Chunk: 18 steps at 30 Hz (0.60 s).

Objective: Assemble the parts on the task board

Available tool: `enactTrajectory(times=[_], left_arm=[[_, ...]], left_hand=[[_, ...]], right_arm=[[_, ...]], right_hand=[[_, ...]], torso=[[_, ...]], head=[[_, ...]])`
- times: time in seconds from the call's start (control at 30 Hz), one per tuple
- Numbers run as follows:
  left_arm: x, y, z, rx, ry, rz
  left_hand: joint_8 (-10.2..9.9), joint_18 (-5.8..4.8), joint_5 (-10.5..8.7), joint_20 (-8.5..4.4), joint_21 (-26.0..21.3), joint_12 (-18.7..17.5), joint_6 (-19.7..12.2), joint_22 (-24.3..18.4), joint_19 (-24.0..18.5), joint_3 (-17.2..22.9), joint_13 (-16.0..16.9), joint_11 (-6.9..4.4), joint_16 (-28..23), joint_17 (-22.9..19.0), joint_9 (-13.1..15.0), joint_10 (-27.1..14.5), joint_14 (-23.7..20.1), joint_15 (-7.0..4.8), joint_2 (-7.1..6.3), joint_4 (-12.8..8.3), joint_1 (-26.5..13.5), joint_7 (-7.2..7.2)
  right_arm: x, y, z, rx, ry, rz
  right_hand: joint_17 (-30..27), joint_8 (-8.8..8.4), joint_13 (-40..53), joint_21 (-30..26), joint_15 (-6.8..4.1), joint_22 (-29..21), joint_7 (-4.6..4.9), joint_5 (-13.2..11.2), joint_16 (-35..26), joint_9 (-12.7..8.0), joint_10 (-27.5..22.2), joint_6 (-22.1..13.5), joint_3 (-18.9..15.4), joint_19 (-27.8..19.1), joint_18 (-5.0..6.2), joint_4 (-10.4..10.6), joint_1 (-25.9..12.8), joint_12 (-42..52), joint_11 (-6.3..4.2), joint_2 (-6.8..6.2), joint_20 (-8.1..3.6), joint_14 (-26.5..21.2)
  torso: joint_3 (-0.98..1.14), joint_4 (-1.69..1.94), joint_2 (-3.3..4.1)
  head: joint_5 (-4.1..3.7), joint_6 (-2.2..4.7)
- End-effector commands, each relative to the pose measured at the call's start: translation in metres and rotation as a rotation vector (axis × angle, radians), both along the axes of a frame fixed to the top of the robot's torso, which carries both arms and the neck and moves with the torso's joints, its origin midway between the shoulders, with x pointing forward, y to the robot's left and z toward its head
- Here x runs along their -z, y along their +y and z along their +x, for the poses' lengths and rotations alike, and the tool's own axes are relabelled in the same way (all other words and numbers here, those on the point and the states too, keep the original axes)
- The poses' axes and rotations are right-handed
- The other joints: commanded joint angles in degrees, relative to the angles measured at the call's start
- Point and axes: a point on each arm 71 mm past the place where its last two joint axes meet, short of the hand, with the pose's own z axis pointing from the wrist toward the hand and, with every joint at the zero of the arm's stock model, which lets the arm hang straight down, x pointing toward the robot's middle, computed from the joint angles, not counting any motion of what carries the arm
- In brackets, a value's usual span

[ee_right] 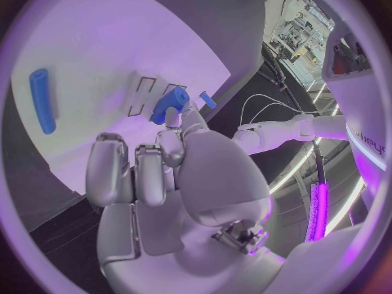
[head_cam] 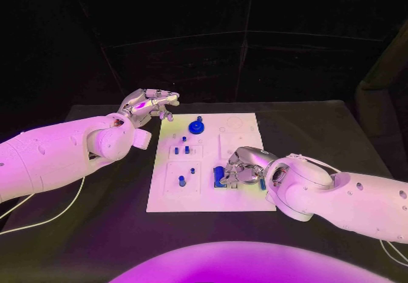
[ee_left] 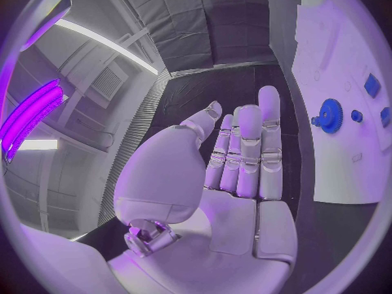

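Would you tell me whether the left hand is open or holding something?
Open: the left hand has its fingers extended and apart, its palm bare, beside the task board.

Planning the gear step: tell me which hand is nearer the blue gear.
Left. The left hand hovers just off the board's far left edge, beside the gear. The right hand is over the board's near right part.

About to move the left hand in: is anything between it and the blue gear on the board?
Nothing visible. The left hand hovers open off the board's far left corner, and the blue gear stands just beside it with bare white board between them.
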Motion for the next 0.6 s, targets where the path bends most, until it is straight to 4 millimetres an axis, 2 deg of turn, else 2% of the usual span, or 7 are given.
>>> enactTrajectory(times=[0.03,0.27,0.4,0.6], left_arm=[[-0.0013,-0.0011,0.0001,0.007,-0.003,-0.008],[-0.0012,-0.0012,0.0000,0.007,-0.002,-0.008],[-0.0012,-0.0007,-0.0001,0.006,-0.001,-0.007],[-0.0012,-0.0004,-0.0002,0.006,-0.001,-0.007]], left_hand=[[0.3,0.74,-0.09,0.36,-0.2,0.3,0.1,0.0,0.1,-0.4,0.1,0.05,-0.3,-0.1,0.1,-0.4,-0.4,0.06,0.24,0.0,0.4,-0.09],[0.3,0.74,-0.09,0.36,-0.2,0.3,0.1,0.0,0.1,-0.4,0.1,0.05,-0.3,-0.1,0.1,-0.4,-0.4,0.06,0.24,0.0,0.4,-0.09],[0.3,0.74,-0.09,0.36,-0.2,0.3,0.1,0.0,0.1,-0.4,0.1,0.05,-0.3,-0.1,0.1,-0.4,-0.4,0.06,0.24,0.0,0.4,-0.09],[0.3,0.74,-0.09,0.36,-0.2,0.3,0.1,0.0,0.1,-0.4,0.1,0.05,-0.3,-0.1,0.1,-0.4,-0.4,0.06,0.24,0.0,0.4,-0.09]], right_arm=[[0.0018,0.0038,0.0009,-0.028,0.003,-0.029],[0.0025,0.0132,0.0010,-0.064,0.001,-0.025],[0.0044,0.0112,0.0023,-0.055,0.010,-0.043],[0.0047,0.0053,0.0036,-0.033,0.006,-0.054]], right_hand=[[1.3,-0.30,-0.2,0.4,-0.37,0.2,-0.49,-0.4,0.4,0.0,0.0,-0.1,0.9,-0.1,-0.46,-0.9,2.0,-0.5,-0.30,1.15,-0.39,3.5],[1.8,-0.77,-0.1,0.4,-0.41,0.3,-0.54,-0.4,0.6,-0.1,0.1,-0.1,2.3,-0.1,-0.48,-1.7,2.9,-0.6,-0.35,2.20,-0.43,3.5],[1.7,-0.92,-0.2,0.4,-0.37,0.2,-0.43,-0.5,0.6,-0.2,0.1,-0.1,2.3,-0.1,-0.47,-1.7,2.6,-0.7,-0.28,1.95,-0.42,3.5],[1.7,-1.10,-0.1,0.4,-0.32,0.2,-0.37,-0.5,0.6,-0.2,0.1,0.0,2.2,-0.1,-0.47,-1.8,2.1,-0.7,-0.22,1.40,-0.38,3.5]], torso=[[-0.05,0.07,0.01],[0.04,0.13,-0.04],[0.00,0.07,-0.09],[0.08,-0.02,-0.08]], head=[[0.01,-0.11],[0.04,-0.05],[0.16,-0.11],[0.15,0.01]])
